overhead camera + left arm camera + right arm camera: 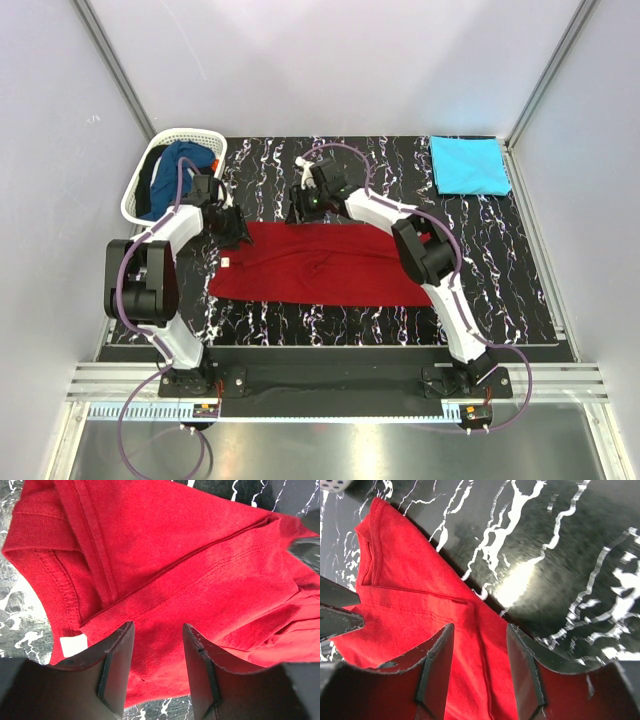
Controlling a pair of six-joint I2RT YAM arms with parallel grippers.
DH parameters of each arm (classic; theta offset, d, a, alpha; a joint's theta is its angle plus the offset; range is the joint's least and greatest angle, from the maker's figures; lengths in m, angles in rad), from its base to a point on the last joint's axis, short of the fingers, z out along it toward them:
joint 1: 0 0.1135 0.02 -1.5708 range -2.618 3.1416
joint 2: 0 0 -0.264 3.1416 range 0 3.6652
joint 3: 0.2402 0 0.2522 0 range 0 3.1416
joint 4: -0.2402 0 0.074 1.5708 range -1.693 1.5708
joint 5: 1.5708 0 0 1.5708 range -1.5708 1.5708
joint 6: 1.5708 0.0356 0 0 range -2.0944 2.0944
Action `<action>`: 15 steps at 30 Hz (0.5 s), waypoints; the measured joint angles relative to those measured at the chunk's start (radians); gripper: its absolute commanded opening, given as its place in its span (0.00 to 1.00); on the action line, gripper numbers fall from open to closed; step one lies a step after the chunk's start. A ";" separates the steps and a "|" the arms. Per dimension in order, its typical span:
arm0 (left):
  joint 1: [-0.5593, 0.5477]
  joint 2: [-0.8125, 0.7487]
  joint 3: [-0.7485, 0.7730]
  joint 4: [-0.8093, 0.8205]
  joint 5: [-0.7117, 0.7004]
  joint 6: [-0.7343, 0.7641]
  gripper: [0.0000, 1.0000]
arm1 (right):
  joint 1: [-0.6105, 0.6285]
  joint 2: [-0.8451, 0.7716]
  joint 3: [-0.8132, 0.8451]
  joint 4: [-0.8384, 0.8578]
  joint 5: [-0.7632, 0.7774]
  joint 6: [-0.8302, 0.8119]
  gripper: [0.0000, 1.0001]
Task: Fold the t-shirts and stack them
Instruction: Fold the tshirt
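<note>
A: Status on the red shirt [320,265]?
B: Flat on the mat [560,555], folded into a long band, right under both grippers. Left gripper [157,652] is over the collar end. The collar [32,532] and tag [74,645] are just left of its fingers. Right gripper [479,652] is over the far edge, with bare mat ahead and to its right.
A: Jaws?
B: Both apart, nothing pinched. Red cloth shows through each gap. Can't tell from the wrist views whether the tips touch the cloth or hover just above it.
A: Other shirts?
B: Turquoise shirt [470,165] is folded, well off to the right gripper's right. Blue shirt [178,160] is bunched in the basket [132,200], behind the left gripper.
A: So the step is the next fold on red?
B: That's my read. Probably a cross fold to shorten the band, then onto the turquoise one.
A: How to do it cleanly?
B: Pinch every layer at the edge, not just the top one, since stacked hems run ahead of the left jaws. Take both grips on the same edge, level. Lift only enough to clear the mat. Carry both across together so the band doesn't skew. Keep the left tips off the collar rib or it bunches. Lay edge on edge, then let go.
</note>
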State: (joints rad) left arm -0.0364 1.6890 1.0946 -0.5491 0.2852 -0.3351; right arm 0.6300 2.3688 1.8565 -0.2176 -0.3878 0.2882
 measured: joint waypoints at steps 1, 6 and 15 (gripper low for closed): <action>0.000 0.000 -0.001 0.001 0.000 0.000 0.47 | 0.005 0.013 0.018 -0.005 0.000 -0.006 0.52; 0.000 0.010 -0.003 0.007 0.000 0.000 0.47 | 0.027 0.085 0.120 -0.031 0.000 -0.021 0.47; 0.000 0.017 -0.004 0.011 -0.001 -0.001 0.47 | 0.048 0.122 0.176 -0.067 0.003 -0.051 0.16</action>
State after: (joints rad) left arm -0.0360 1.7061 1.0908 -0.5377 0.2844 -0.3363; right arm 0.6781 2.4905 2.0327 -0.2848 -0.3843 0.2371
